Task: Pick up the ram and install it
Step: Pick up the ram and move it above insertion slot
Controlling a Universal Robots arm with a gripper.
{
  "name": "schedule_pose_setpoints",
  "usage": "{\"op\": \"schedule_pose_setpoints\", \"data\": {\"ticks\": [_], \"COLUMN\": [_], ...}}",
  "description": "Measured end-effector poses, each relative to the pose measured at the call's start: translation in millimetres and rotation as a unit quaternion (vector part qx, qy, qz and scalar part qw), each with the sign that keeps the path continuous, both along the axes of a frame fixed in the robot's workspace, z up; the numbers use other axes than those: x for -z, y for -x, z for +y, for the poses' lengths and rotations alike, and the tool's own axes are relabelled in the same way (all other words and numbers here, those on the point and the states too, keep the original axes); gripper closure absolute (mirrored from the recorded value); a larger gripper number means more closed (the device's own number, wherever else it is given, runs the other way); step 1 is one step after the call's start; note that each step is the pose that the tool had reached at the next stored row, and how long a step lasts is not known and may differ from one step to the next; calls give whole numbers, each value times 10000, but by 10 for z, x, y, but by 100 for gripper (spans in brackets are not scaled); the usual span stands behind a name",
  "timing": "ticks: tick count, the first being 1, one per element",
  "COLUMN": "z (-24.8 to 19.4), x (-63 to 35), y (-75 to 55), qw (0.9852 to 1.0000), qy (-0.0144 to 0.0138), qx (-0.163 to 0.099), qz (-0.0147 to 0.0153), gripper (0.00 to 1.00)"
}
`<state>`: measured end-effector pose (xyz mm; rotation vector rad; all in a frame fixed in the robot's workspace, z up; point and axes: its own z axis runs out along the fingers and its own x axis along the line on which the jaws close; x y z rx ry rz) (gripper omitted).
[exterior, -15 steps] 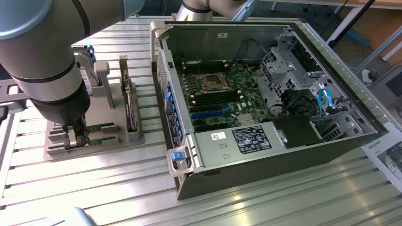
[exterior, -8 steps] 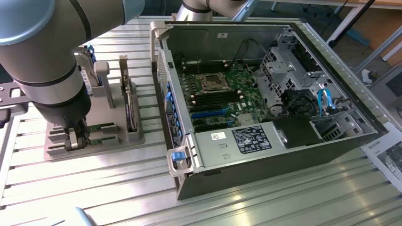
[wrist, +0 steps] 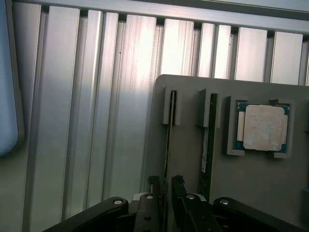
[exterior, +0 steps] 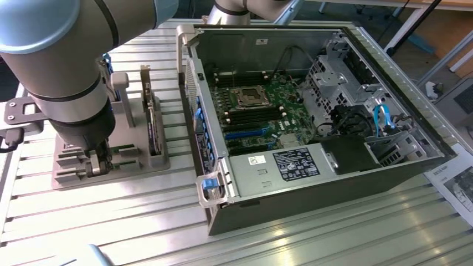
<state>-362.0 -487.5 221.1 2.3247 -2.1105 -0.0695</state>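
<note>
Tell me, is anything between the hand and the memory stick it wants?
Nothing visible does. The open hand has a finger on either side of the ram, standing on edge in the grey holder; the second stick stands apart.

In the wrist view the gripper (wrist: 166, 182) is cut off by the picture's edge. One end of the ram (wrist: 169, 140) passes between its fingers and is cut off with them. The ram stands edge-on, so its chips cannot be seen. The holder (wrist: 188, 159) also runs out of the picture. In the exterior view the arm (exterior: 66, 72) covers part of the holder, and the label (exterior: 296, 163) is too small to read.
</note>
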Motion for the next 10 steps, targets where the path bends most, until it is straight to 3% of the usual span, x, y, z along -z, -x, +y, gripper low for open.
{"op": "schedule_pose_setpoints", "data": {"ticks": [10], "z": [0], "x": [76], "y": [0], "qw": [10000], "qy": [1], "qx": [0], "qz": [1], "gripper": [76]}}
